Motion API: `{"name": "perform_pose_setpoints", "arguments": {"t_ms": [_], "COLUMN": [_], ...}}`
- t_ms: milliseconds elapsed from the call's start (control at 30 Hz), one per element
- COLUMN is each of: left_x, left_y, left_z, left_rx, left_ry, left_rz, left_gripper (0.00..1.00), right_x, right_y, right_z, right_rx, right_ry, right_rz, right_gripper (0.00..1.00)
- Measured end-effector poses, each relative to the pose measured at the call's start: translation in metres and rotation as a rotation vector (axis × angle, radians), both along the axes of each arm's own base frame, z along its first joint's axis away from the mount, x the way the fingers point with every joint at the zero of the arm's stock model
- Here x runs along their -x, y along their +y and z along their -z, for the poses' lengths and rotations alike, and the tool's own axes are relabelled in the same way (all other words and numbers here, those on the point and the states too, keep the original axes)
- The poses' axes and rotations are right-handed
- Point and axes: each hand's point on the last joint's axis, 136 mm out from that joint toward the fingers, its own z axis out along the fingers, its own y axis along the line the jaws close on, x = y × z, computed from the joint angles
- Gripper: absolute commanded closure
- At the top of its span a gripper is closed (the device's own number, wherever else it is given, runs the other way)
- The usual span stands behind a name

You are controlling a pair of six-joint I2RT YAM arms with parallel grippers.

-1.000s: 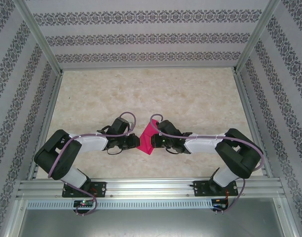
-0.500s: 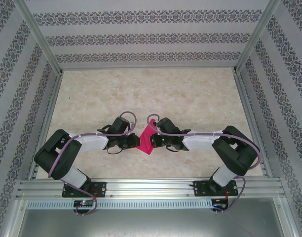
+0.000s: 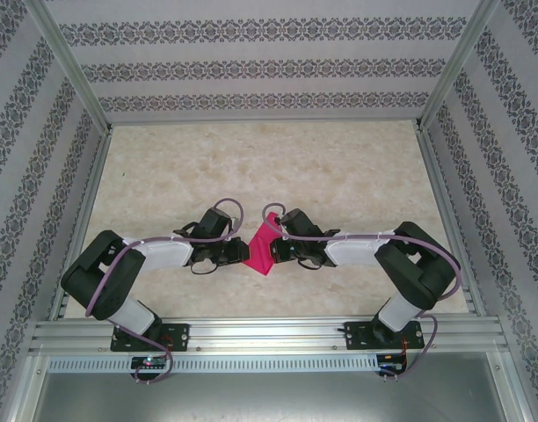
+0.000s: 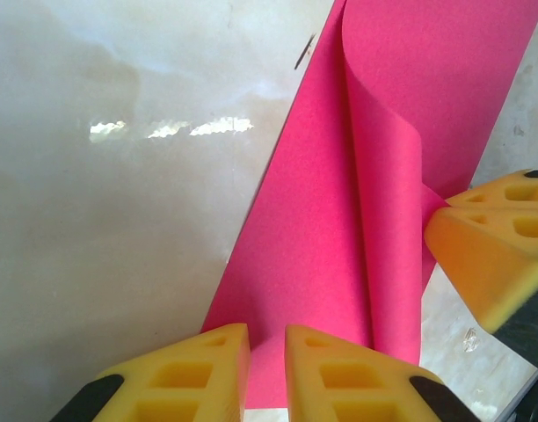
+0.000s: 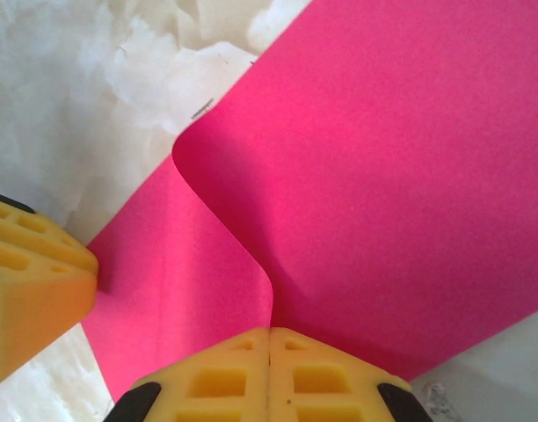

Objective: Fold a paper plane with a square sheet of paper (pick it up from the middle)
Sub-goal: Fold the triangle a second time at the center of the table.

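Observation:
The square sheet of paper (image 3: pixel 259 256) is magenta-pink and lies on the marble table between both grippers. In the left wrist view the paper (image 4: pixel 313 237) lies flat with one flap curled up and over. My left gripper (image 4: pixel 267 352) hovers at the sheet's near edge, its yellow fingers a narrow gap apart, with flat paper showing between them. My right gripper (image 5: pixel 270 338) is shut on the edge of the raised flap of paper (image 5: pixel 401 176). The right gripper's fingers (image 4: pixel 489 246) reach in from the right in the left wrist view. In the top view the left gripper (image 3: pixel 244 253) and right gripper (image 3: pixel 271 243) nearly meet.
The marble table (image 3: pixel 251 167) stretches away behind the grippers. Aluminium rails (image 3: pixel 269 334) run along the front and sides, and patterned walls (image 3: pixel 269 66) close the cell. Both arms bend inward from their bases near the front rail.
The right gripper has shifted slightly left toward the left gripper, carrying the pink flap over with it. The left arm has stayed still.

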Motion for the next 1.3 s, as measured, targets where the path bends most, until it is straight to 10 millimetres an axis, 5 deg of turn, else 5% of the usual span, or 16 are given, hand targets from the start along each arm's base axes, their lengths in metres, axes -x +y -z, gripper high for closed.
{"name": "perform_pose_setpoints", "arguments": {"t_ms": [1300], "left_x": [0.0001], "left_y": [0.0002], "left_z": [0.0005], "left_rx": [-0.009], "left_ry": [0.009], "left_rz": [0.002], "left_gripper": [0.79], "right_x": [-0.0053], "right_y": [-0.0001], "right_z": [-0.0011], "right_rx": [0.038], "right_ry": [-0.002], "right_rz": [-0.025], "right_gripper": [0.94]}}
